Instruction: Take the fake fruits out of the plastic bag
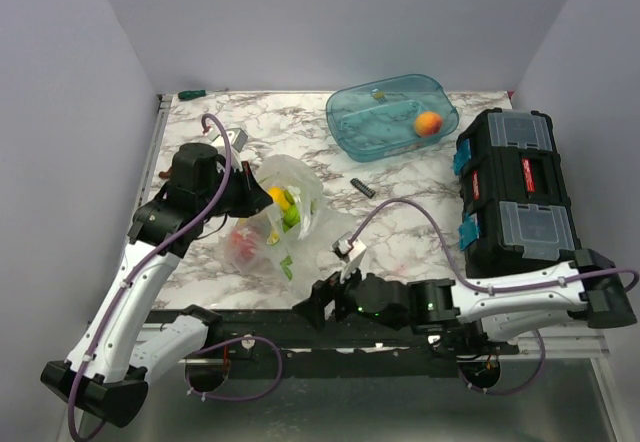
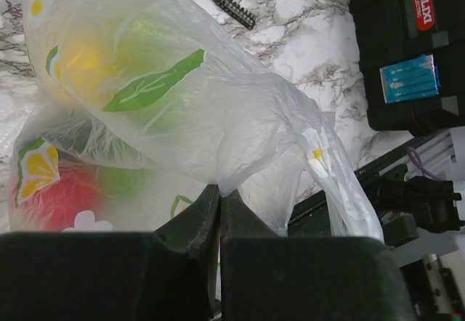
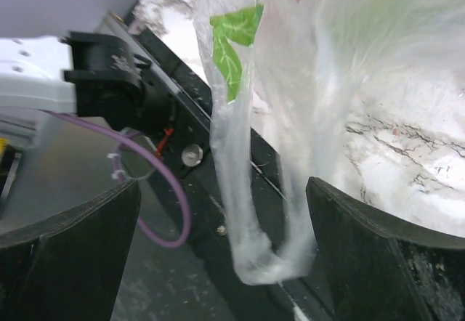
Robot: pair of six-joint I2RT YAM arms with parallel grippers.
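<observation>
The plastic bag (image 1: 300,224) lies on the left of the marble table, printed with lemon slices and green leaves. The fake fruits show through it: a yellow one (image 1: 275,197), a green one (image 1: 292,215) and a red one (image 1: 243,247). My left gripper (image 1: 250,197) is shut on a pinch of the bag's film (image 2: 220,188); in its wrist view the bag (image 2: 218,110) bulges above the jaws with the yellow fruit (image 2: 87,59) and the red fruit (image 2: 62,197) inside. My right gripper (image 1: 320,302) is open at the table's near edge. The bag's handle loop (image 3: 269,259) hangs between its fingers (image 3: 363,248), untouched.
A teal-blue oval tub (image 1: 350,127) at the back holds an orange peach-like ball (image 1: 428,123). A black toolbox (image 1: 515,192) fills the right side. A small black strip (image 1: 363,185) lies mid-table. The table's black front rail (image 3: 182,183) runs below the right gripper.
</observation>
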